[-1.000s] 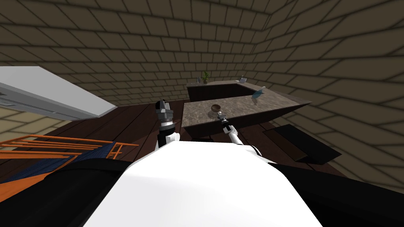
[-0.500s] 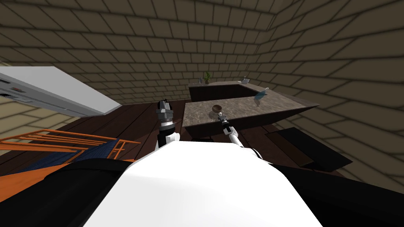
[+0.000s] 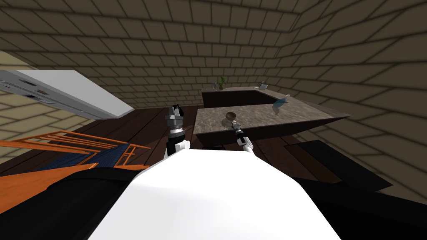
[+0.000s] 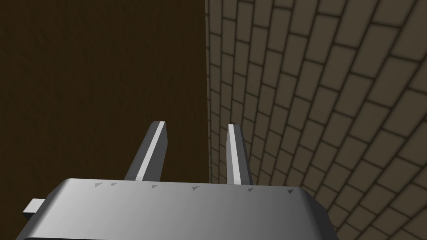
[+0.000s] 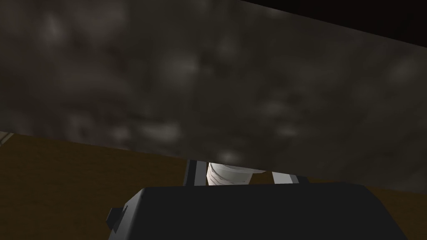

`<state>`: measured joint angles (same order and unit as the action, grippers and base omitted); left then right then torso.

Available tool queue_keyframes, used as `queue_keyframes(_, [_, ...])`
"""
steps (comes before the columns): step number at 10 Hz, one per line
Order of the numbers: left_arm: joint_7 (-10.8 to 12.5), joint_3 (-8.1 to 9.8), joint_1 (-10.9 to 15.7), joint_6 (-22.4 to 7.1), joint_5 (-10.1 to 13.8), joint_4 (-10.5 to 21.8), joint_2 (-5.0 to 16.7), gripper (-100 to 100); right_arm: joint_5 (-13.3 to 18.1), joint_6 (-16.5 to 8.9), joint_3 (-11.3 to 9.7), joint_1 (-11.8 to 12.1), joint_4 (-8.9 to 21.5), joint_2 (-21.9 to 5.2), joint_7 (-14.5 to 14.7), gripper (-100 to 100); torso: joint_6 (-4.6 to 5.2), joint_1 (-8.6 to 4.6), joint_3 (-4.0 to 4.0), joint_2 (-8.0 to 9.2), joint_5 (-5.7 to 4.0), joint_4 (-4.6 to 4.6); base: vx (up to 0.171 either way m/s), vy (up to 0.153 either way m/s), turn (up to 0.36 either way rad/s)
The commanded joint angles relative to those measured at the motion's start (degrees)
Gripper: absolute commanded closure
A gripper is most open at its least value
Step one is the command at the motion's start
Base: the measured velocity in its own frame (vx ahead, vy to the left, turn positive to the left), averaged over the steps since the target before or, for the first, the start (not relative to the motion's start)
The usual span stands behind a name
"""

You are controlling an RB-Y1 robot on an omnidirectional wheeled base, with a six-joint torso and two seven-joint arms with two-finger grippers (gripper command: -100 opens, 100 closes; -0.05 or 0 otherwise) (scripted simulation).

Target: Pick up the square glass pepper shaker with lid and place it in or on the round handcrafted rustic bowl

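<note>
While the right hand (image 3: 234, 123), clamped on the shaker (image 5: 228, 174), hovers just short of the bowl (image 3: 230, 115) on the bench (image 3: 267, 114), an early release could miss it; the left hand (image 4: 196, 127), fingers apart, hangs well away.

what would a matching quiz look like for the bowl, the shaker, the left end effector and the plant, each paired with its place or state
Things:
1. bowl
2. shaker
3. left end effector
4. plant

Places or states:
A. fingers apart, nothing between them
B. on the far stretch of the counter
C. clamped in the right end effector
D. on the near stretch of the counter, just beyond the right end effector

Pairs: 1-D, 2-C, 3-A, 4-B
</note>
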<state>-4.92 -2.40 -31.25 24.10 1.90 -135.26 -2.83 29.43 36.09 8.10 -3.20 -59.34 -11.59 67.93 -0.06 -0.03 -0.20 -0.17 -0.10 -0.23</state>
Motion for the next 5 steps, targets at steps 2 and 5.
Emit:
queue_keyframes(2, [0.0, 0.0, 0.0, 0.0, 0.0, 0.0, 0.0, 0, 1.25, -0.21, 1.27, 3.86, -3.94, 1.1, -0.75, 100, -0.01, 0.0, -0.03, -0.02, -0.04, -0.05, 0.024, -0.019, 0.1])
queue_keyframes(5, [0.0, 0.0, 0.0, 0.0, 0.0, 0.0, 0.0, 0, 3.42, -0.52, 3.54, 8.61, -8.53, 2.82, -2.04, 100, 0.08, -0.11, -0.09, -0.01, -0.11, -0.17, 0.024, -0.015, 0.108])
